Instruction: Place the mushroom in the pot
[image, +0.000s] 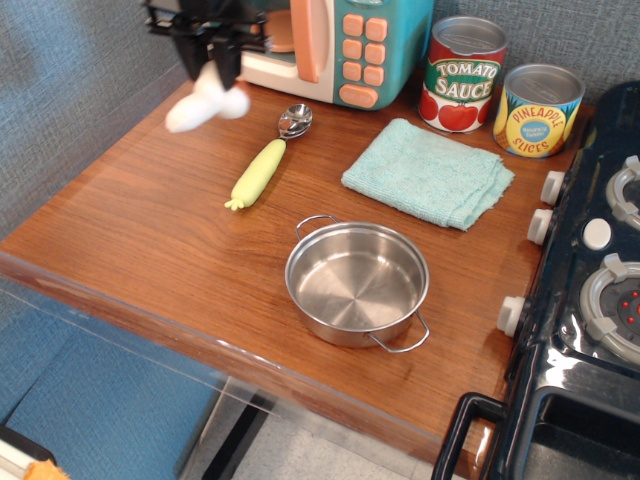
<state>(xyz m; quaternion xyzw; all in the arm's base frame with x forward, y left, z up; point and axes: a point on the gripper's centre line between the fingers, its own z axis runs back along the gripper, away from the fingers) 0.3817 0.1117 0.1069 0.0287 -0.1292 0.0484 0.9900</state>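
The white mushroom (203, 103) hangs above the back left of the wooden table, stem pointing down-left, held by my black gripper (212, 68), whose fingers are shut on its cap. The shiny steel pot (357, 284) with two wire loop handles stands empty near the table's front middle, well to the right of and in front of the gripper.
A metal spoon with a pale yellow-green handle lies between gripper and pot. A teal cloth (428, 172), a tomato sauce can (462, 74), a pineapple can (538, 110) and a toy microwave (340, 45) are at the back. A toy stove (590, 290) is at the right.
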